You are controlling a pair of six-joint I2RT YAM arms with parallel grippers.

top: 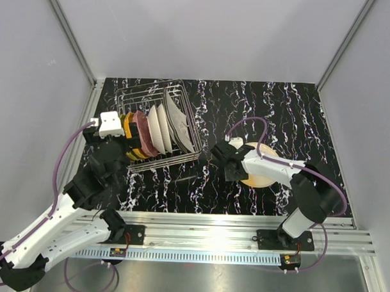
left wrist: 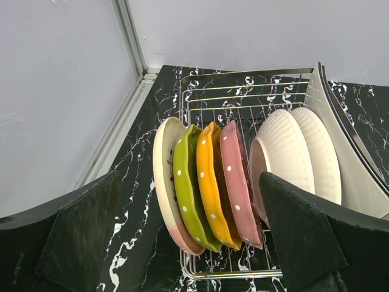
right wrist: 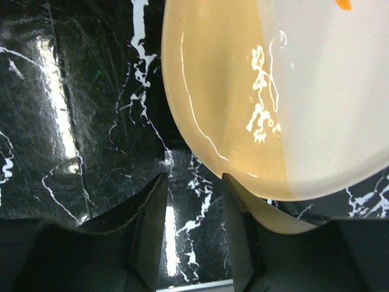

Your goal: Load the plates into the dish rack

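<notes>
Plates stand racked before the wide-spread left pincer; right pincer, apart, stoops beside cream plate.

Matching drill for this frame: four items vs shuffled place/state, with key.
1 lime-green plate
2 loose cream plate
3 left gripper
4 dish rack

a on the table, outside the rack
b standing in the rack beside the orange plate
c jaws wide open, empty
d silver wire, far left of the table

Pairs: 1-b, 2-a, 3-c, 4-d
</notes>
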